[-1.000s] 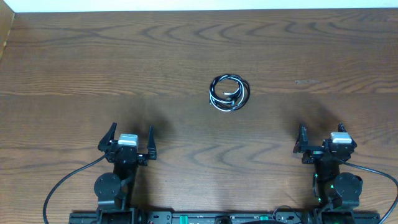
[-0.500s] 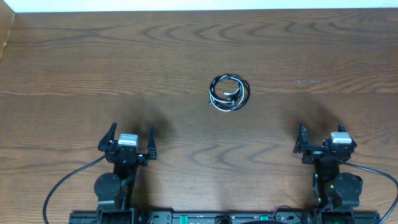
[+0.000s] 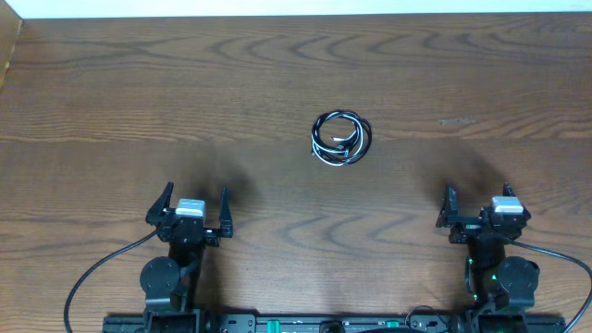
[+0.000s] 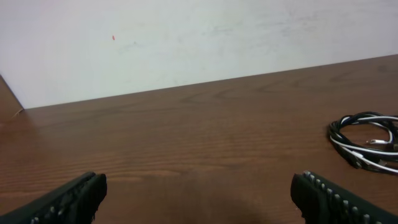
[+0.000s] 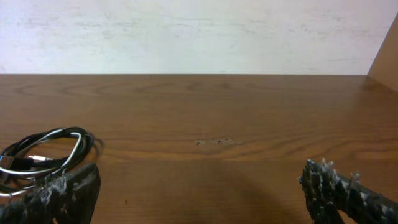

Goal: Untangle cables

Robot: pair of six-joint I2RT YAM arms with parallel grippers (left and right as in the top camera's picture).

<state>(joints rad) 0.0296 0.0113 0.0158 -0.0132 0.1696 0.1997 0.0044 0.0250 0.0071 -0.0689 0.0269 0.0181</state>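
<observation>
Waiting at the near edge with left pincer (image 3: 195, 197) and right pincer (image 3: 478, 196) spread apart, empty, probably poised to reach the cables (image 3: 342, 139) coiled together farther out on the surface (image 3: 139, 92).

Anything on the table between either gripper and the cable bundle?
Nothing visible. Only bare tabletop lies between the cables and the left gripper or right gripper. Both grippers are open and empty.

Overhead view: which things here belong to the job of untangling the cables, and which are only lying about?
For the job: the coiled black and white cables; the left pincer and the right pincer, both open and apart from the coil.
Only there: the wooden table; a pale scuff on it; the white wall behind.
</observation>
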